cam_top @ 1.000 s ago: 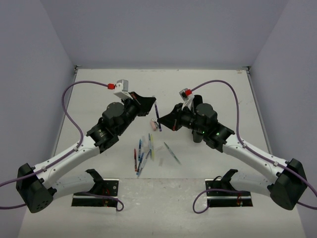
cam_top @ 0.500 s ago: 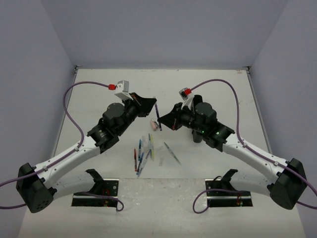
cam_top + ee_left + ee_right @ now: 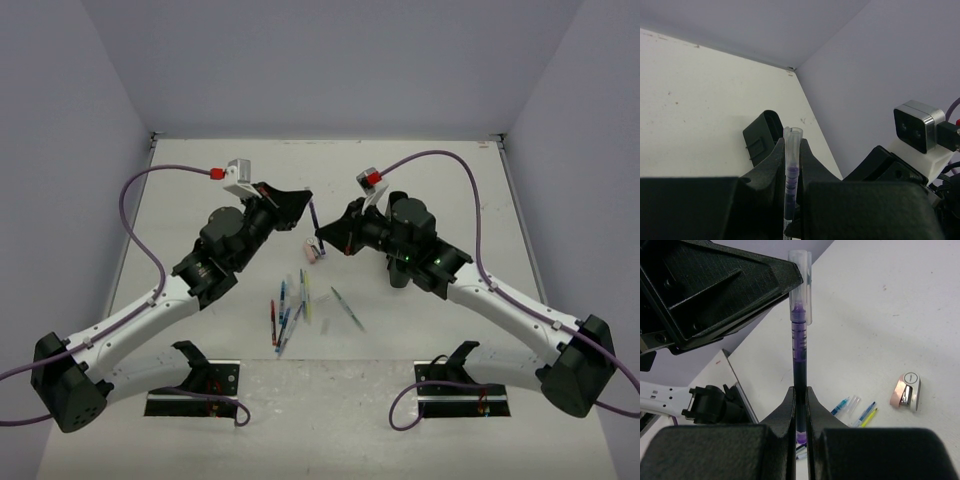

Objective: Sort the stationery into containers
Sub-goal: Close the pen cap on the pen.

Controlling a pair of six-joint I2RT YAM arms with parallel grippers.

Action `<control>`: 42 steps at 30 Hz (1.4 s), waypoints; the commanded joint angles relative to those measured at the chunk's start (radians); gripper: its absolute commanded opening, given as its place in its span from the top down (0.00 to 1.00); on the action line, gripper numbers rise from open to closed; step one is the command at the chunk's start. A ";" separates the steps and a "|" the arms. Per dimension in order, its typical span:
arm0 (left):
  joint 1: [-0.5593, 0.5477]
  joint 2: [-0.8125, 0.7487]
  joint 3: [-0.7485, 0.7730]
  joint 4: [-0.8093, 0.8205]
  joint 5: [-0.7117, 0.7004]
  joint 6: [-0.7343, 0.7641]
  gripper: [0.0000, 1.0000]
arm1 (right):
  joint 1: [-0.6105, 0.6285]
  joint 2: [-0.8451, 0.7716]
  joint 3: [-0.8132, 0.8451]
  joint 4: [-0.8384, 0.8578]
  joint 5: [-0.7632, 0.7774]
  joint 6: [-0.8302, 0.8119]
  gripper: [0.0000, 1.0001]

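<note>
Overhead view: a purple pen (image 3: 317, 224), slim, with a dark barrel shading to violet and a clear cap at its far end, is held above the white table (image 3: 440, 200) between the two pincers. The left gripper (image 3: 303, 202) reaches the pen from about 8 o'clock and is closed on the cap end. The right gripper (image 3: 328, 240) comes in from about 4 o'clock and is closed on the near end of the barrel. In the right wrist view the pen (image 3: 800, 340) rises toward 12 o'clock out of the pinched right gripper (image 3: 800, 392), and its clear cap touches the left pincer's black fingertip. In the left wrist view the pen (image 3: 791, 175) sits in the narrow slot of the left gripper (image 3: 790, 147), with the cap standing past the tips. A small pinkish-white piece (image 3: 313, 254) lies on the table just at 6 o'clock of the held pen. Farther toward 6 o'clock lies a loose cluster of pens (image 3: 290, 308), blue, red and yellow-green. A single grey pen (image 3: 347, 308) lies at its 3 o'clock, apart from the others.
</note>
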 commanded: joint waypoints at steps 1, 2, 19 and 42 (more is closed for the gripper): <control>-0.011 -0.026 -0.011 -0.027 0.057 -0.033 1.00 | -0.008 0.007 0.021 0.287 0.033 -0.022 1.00; -0.010 -0.026 -0.011 -0.024 0.060 -0.027 1.00 | -0.009 0.006 0.013 0.307 0.027 -0.026 1.00; -0.012 -0.016 0.015 0.022 0.108 0.053 0.85 | -0.009 -0.006 0.034 0.272 -0.068 -0.058 1.00; -0.010 -0.076 0.021 0.180 0.364 0.265 0.82 | -0.009 0.076 0.138 0.259 -0.283 -0.101 1.00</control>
